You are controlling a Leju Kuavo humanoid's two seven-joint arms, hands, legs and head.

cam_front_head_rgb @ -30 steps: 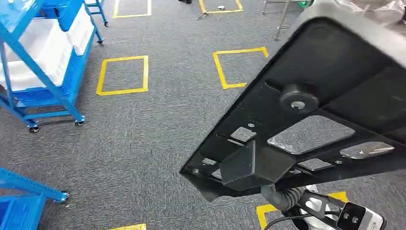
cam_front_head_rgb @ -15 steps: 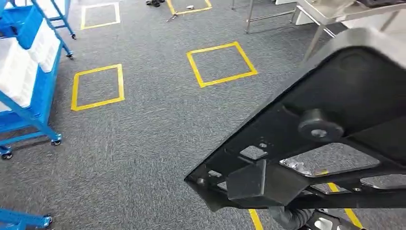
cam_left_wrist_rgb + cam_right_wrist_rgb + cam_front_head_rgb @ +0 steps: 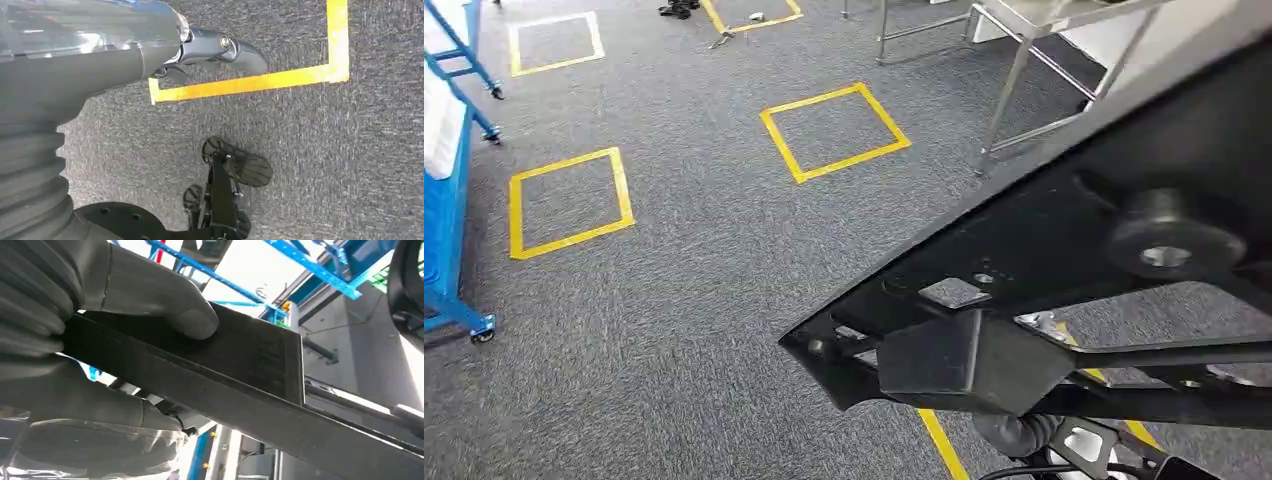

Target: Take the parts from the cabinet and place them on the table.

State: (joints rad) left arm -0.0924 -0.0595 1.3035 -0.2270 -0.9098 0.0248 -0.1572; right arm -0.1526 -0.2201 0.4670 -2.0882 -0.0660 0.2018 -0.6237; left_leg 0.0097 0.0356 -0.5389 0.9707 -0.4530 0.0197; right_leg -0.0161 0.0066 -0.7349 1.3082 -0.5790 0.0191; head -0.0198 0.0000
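Across the right side of the head view, we are carrying a large black part, a flat frame with cut-out windows, a round boss and a small square block near its pointed corner. It is tilting up and away from us, hanging above the grey carpet and touching nothing else.

Our right hand is gripping this part: in the right wrist view the thick grey thumb is pressing on one face of a dark bar of the frame, while the other fingers are wrapping around the opposite side, so the bar is being pinched between them.

Our left hand is hanging over the carpet in the left wrist view. We are seeing a dark finger sticking out past the silver arm, with nothing in it; whether the fingers are spread or curled we cannot tell.

Yellow tape squares are marking the carpet ahead of us. A metal table on thin legs is standing at the far right, beyond the part's upper edge and well apart from it. A blue wheeled rack is sitting at the left edge.
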